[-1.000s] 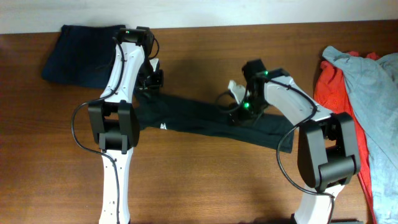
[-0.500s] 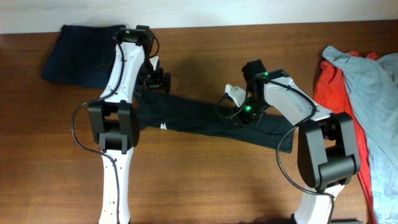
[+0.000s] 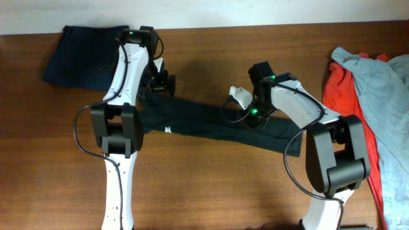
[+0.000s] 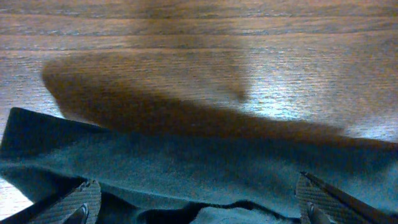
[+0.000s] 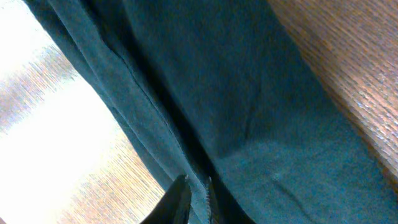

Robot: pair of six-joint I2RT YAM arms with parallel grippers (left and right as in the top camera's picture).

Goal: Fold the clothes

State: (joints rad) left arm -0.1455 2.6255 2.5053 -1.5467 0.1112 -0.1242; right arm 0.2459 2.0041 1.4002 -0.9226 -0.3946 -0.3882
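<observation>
Overhead, the black T-shirt (image 3: 204, 121) is lying as a long narrow band across mid-table, only partly folded by my reckoning. A navy garment (image 3: 83, 54) is sitting folded far left, and the red one (image 3: 342, 89) and the grey one (image 3: 383, 76) are lying heaped at the right. The table (image 3: 211, 191) is offering open wood in front.

At the left wrist, the left gripper (image 4: 199, 200) is hanging wide apart over the shirt's edge.

At the right wrist, the right gripper (image 5: 194, 202) is poised over the shirt's fold, its jaws narrow.

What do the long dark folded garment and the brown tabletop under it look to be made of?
The long dark folded garment looks like soft matte knit, probably cotton jersey: loose creases, stitched hem in the right wrist view. The brown tabletop looks like wood or wood-look laminate, semi-gloss: streaky grain, bright glare patches.
</observation>
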